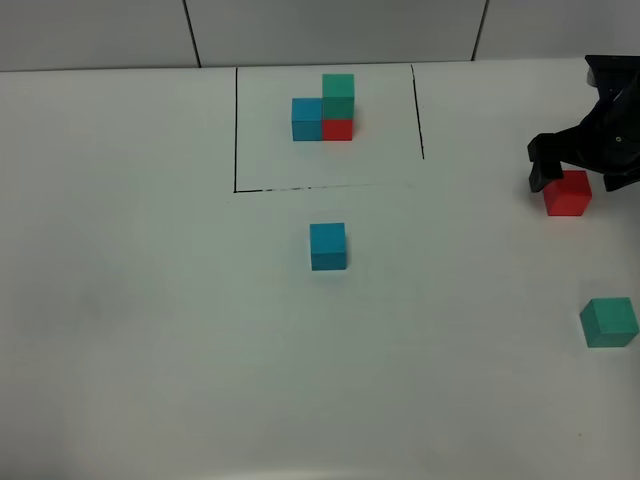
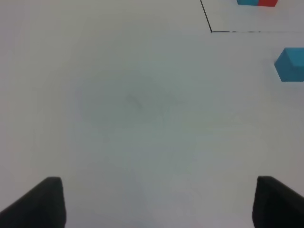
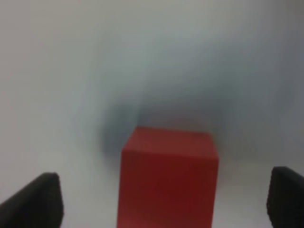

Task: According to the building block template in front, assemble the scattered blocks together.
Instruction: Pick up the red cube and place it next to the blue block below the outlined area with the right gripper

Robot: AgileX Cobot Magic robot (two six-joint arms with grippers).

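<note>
Red cube (image 3: 168, 175) filled the near ground of the right wrist view, sitting between the two dark fingers of the right tool (image 3: 166, 199). Bare counter (image 1: 150, 320) showed on either side of it, so the tool was released and touching nothing. I judged the step to be the pick-up of this cube, not yet made.

From the high camera, the green cube (image 1: 609, 322) lay near the right tool, on the side away from the wall. The blue cube (image 1: 327, 246) stood well apart from it, out toward the middle of the counter. Beyond the blue cube sat the template (image 1: 325, 105), blue and red side by side with green on top of the red, inside its black drawn lines (image 1: 236, 130).

The left tool (image 2: 156, 204) was also released, its fingers wide and nothing between them. The blue cube lay ahead of it, well clear.

Several things could go wrong. If one finger met the red cube first, it would shove or twist the cube instead of gripping it. A grip taken too high would catch only the top edge, and the smooth cube might slip out in transit. A crooked hold would set the cube down askew beside the blue one, or nudge the blue one away. That would leave a poor seat for the green cube.
</note>
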